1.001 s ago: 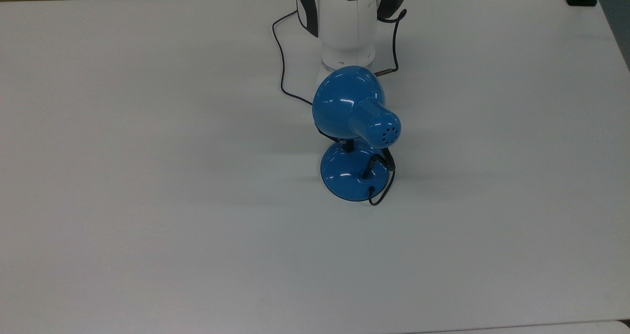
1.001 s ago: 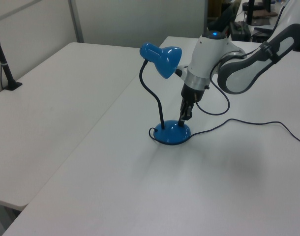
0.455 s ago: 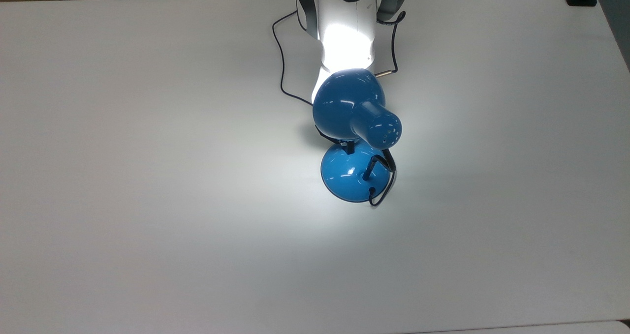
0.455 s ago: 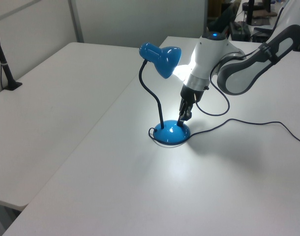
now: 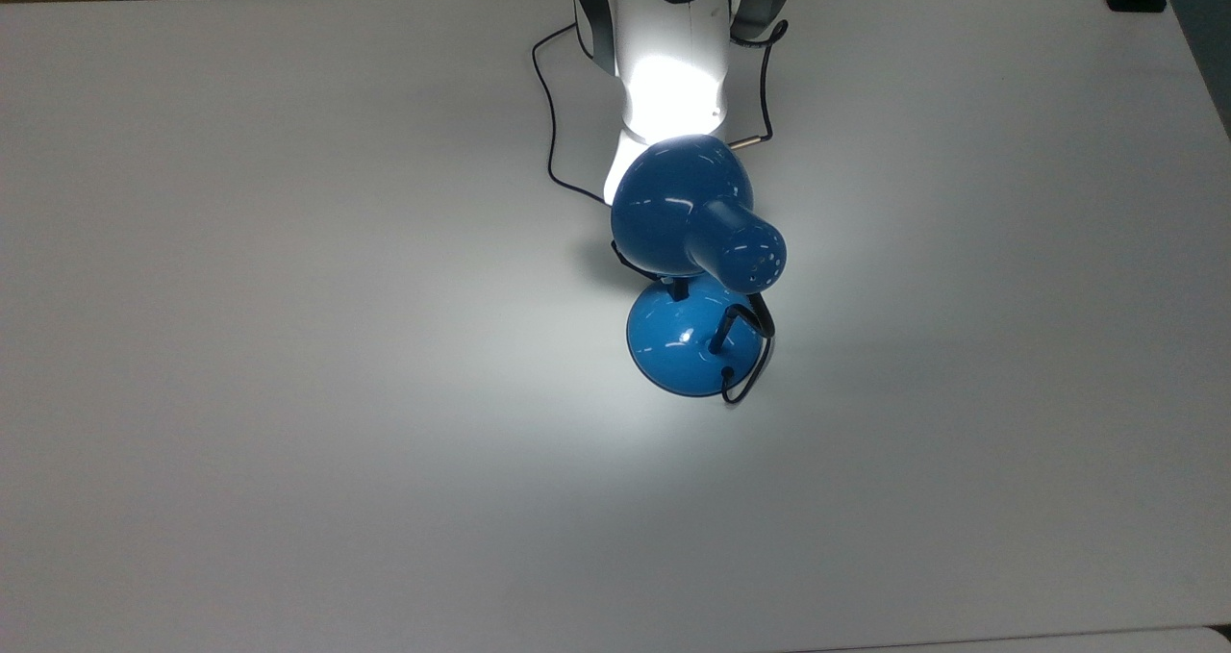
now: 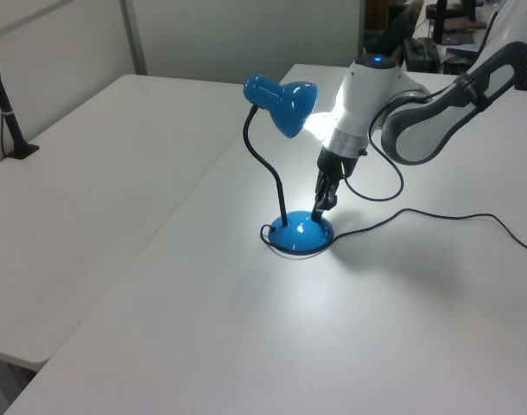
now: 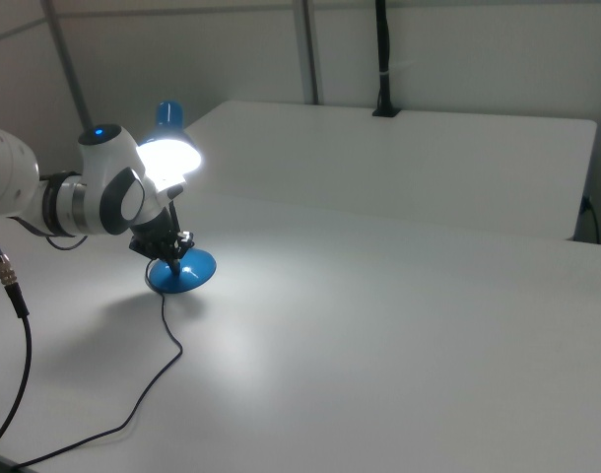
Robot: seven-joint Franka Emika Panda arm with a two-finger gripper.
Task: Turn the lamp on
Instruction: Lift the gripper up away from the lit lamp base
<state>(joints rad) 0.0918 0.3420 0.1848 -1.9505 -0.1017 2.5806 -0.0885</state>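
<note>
Claw (image 6: 321,206): tips down on the top of the lamp's base, centre of the left view; fingers look pressed together, pinching nothing.
Lamp (image 5: 694,218): upright on the desk (image 5: 288,345), right of centre in the top view; lit, glare on the white arm and a bright pool around the foot.
Base (image 5: 685,343): round glossy dome, flat on the desk, claw touching it in the right view (image 7: 172,248).
Stem (image 6: 263,164): thin black gooseneck, curved, shade overhanging the base.
Cord (image 6: 436,218): thin, black, loose across the desk toward the left view's right edge.
Task state: judged done, bulb on.
Handling: probably light and top-heavy; glossy shell likely slippery; gooseneck would bend under load.
Where to touch: base only, straight down on the switch; no sideways push, or the foot may slide.
</note>
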